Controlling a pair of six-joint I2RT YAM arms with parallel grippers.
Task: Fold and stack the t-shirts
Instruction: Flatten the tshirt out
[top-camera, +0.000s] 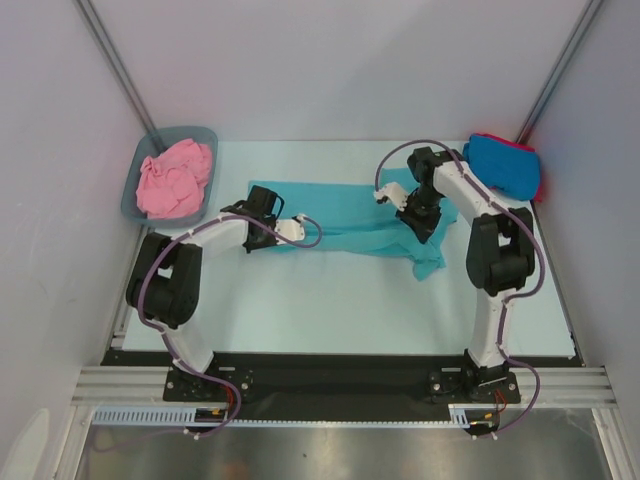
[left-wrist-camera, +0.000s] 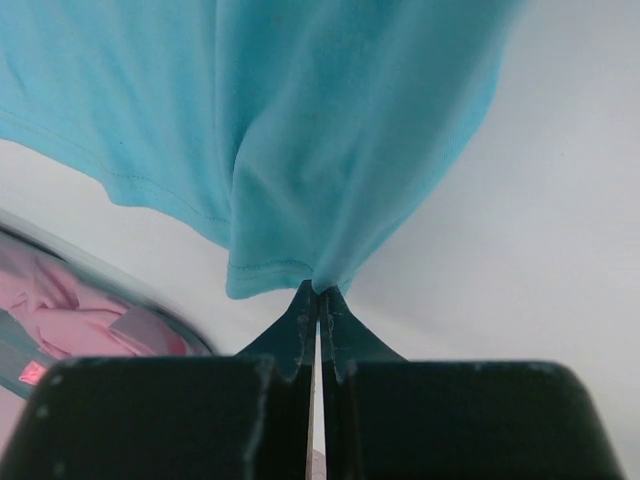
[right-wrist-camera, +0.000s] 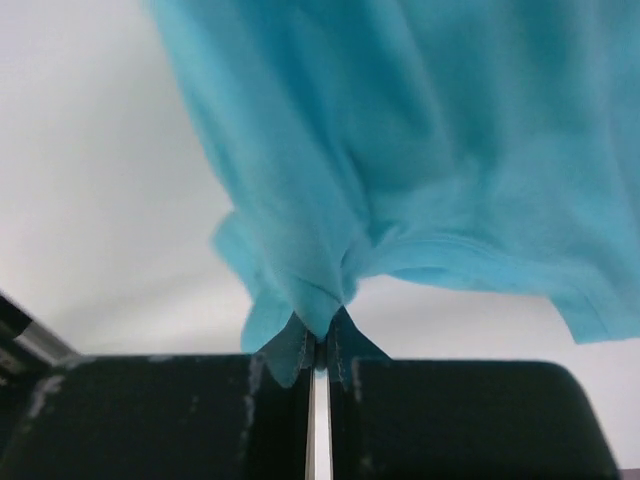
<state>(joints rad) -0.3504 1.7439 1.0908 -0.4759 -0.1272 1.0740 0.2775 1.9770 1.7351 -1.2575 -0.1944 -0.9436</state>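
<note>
Teal tee, pink tee (tub grey-blue), blue tee, red tee.

I see a pale table with plain white walls behind it and at both its sides, metal posts rising at its far corners, an aluminium rail along its near edge.

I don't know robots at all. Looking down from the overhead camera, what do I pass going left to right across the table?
Grey-blue tub holding the pink t-shirt → left end effector → teal t-shirt stretched between the two → right end effector → bright blue t-shirt.
</note>
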